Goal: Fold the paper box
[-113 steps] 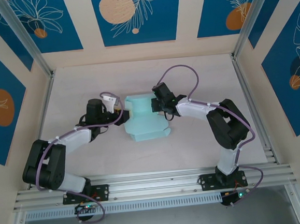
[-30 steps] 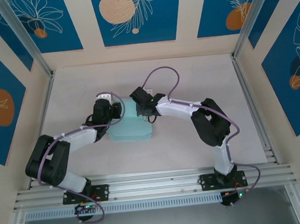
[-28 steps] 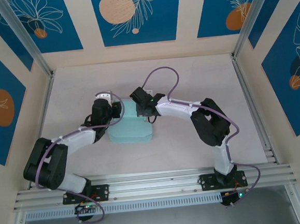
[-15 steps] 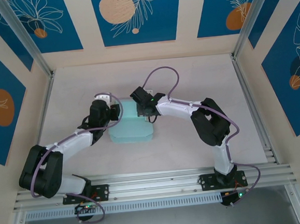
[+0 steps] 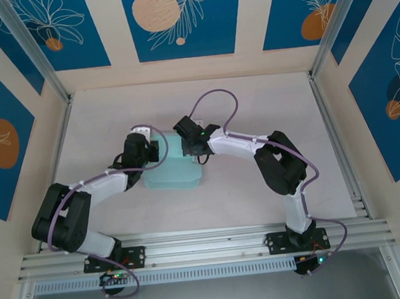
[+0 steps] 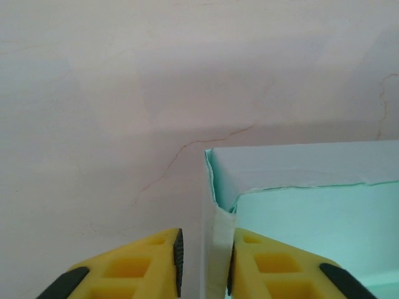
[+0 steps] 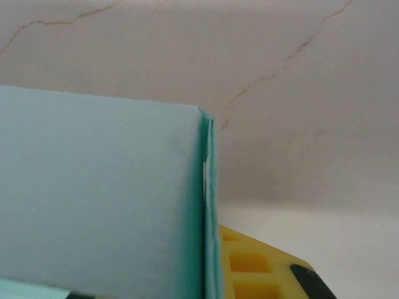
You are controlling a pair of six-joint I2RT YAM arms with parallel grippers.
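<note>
1. Step: mid-fold, I'm raising the side walls of the paper box (image 5: pixel 176 171). It sits on the table (image 5: pixel 252 104) centre-left, between my two arms, partly formed, with walls up at the far end.
2. My left gripper (image 6: pixel 205 258): the jaws stand slightly apart, straddling an upright wall right at a box corner. The inner pad (image 6: pixel 231 261) touches the card. A sliver of table shows between the outer pad (image 6: pixel 179 255) and the card, so I judge it's not pinched yet.
3. My right gripper (image 5: pixel 194 148): the jaws are together. In the wrist view a raised panel's edge runs down beside my one visible yellow finger (image 7: pixel 249 268). It looks clamped on that thin wall, but the other finger is hidden behind the card.
4. Next move, my guess: close the left jaws on the corner wall, then press or tuck the flap so the corner locks. Right keeps the opposite wall upright.
5. Materials: thin pale blue-green card, matte and plain, with crisp creases, a doubled edge at the corner and a slightly ragged cut edge. It will bend easily. The table is pale and matte with fine crack-like veins. My fingers are yellow plastic with dark pads.
</note>
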